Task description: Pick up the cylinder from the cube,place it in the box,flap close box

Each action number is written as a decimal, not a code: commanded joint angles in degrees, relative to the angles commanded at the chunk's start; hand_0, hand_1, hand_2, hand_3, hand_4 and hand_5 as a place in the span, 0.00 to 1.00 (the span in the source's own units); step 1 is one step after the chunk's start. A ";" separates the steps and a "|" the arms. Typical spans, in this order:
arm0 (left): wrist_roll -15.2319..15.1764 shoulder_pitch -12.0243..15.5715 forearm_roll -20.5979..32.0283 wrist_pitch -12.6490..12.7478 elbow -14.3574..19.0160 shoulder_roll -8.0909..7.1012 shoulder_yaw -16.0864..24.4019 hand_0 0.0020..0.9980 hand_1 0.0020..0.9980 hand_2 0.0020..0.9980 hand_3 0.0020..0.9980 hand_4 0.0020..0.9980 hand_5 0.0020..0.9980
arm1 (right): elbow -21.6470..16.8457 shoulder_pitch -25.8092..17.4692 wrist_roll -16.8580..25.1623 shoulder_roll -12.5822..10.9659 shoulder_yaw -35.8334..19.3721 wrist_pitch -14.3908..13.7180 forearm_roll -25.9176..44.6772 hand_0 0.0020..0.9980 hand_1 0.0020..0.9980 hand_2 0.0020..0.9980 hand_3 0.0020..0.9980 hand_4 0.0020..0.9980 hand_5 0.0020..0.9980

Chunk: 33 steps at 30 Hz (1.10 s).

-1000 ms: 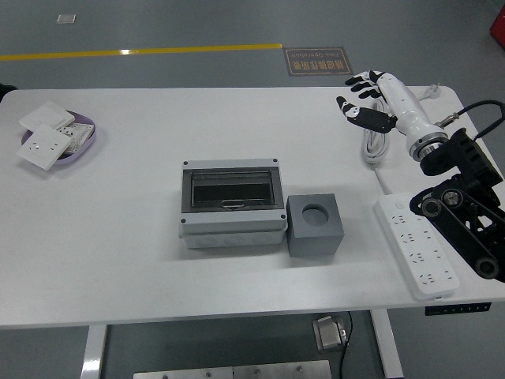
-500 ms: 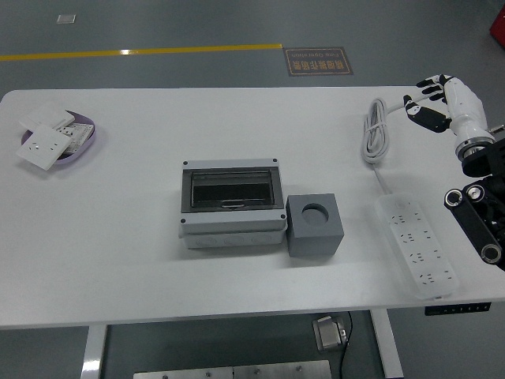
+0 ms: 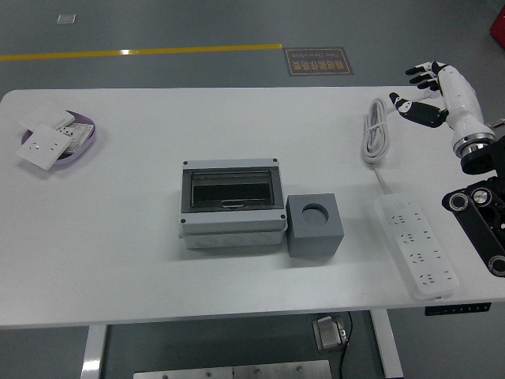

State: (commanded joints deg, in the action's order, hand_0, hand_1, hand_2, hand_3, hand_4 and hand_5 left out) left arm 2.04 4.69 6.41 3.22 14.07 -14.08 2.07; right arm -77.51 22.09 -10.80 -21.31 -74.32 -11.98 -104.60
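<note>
A grey plastic junction box with a dark see-through lid [image 3: 232, 204] sits near the middle of the white table [image 3: 158, 284], its flap lying down flat over the top. Touching or just beside its right side stands a grey cube with a round hole in its top face [image 3: 316, 226]; the hole looks dark and bare, and no cylinder shows anywhere in view, so whether it lies under the dark lid cannot be told. The robot's right hand [image 3: 432, 93], white-backed with black fingers [image 3: 404, 105], is raised over the far right corner of the table, well apart from the box and the cube, its fingers spread loosely and holding nothing. Below it the black links of the right arm [image 3: 477, 209] come in from the right edge. A white power strip [image 3: 415, 247] lies along the right side of the table, and its coiled white cable [image 3: 374, 133] rests beyond it, near the hand. At the far left, a shallow lilac dish [image 3: 85, 139] holds white wall switch plates [image 3: 46, 146], one of them overhanging its near rim
</note>
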 joint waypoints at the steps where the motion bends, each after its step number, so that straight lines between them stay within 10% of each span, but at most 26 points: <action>1: 0.00 0.04 -0.21 0.00 0.01 0.04 0.22 0.57 0.61 0.57 0.60 0.71 0.21 | -0.72 -0.13 -0.07 -0.03 -0.04 0.31 0.21 0.70 0.64 0.65 0.67 0.78 0.26; 27: 0.15 -2.08 -10.88 -0.04 1.04 -3.12 10.60 0.57 0.61 0.57 0.60 0.71 0.21 | -0.11 -8.45 6.60 0.21 -11.86 -0.36 12.43 0.70 0.63 0.65 0.66 0.79 0.27; 33: 0.14 -1.92 -11.03 0.00 1.07 -3.00 10.90 0.57 0.61 0.57 0.60 0.71 0.21 | -1.08 -8.77 5.24 0.52 -10.86 -1.09 5.48 0.70 0.64 0.65 0.66 0.79 0.28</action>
State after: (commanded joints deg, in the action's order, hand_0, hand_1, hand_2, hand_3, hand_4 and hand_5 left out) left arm 2.17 2.78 -4.61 3.21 15.15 -17.08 12.97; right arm -78.59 13.32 -5.56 -20.79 -85.19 -13.08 -99.12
